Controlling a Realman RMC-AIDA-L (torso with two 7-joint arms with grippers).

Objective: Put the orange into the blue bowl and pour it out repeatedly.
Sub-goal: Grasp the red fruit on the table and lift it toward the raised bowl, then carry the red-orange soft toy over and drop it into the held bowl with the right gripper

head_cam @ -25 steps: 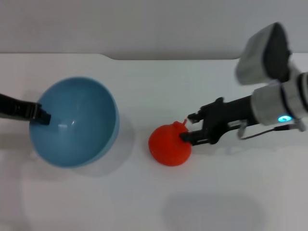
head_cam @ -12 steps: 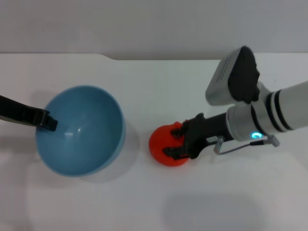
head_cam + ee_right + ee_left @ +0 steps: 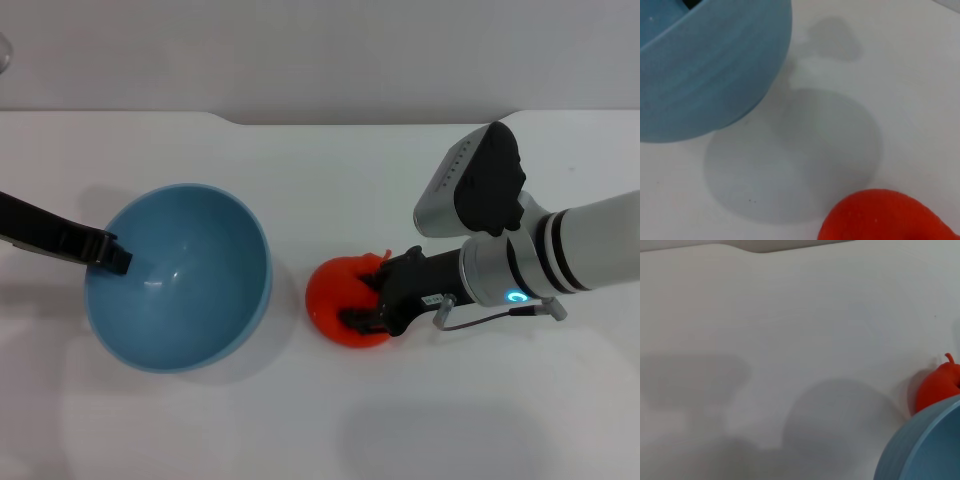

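Note:
The blue bowl (image 3: 205,300) is empty and held up off the white table by my left gripper (image 3: 112,255), which is shut on its left rim. The orange (image 3: 335,298) sits on the table just right of the bowl, apart from it. My right gripper (image 3: 368,302) reaches in from the right, with its black fingers (image 3: 362,320) part open around the orange's right side. The left wrist view shows the bowl's rim (image 3: 925,445) and, beyond it, the orange (image 3: 937,387). The right wrist view shows the bowl's outer wall (image 3: 705,75) above its shadow, and the orange (image 3: 880,215) close by.
The white table (image 3: 320,170) ends at a back edge against a grey wall (image 3: 320,50). The right arm's camera housing (image 3: 475,185) stands above the wrist.
My left gripper has carried the bowl to the right, nearer the orange. My right gripper has moved left and gone from touching the orange's side to closing over it.

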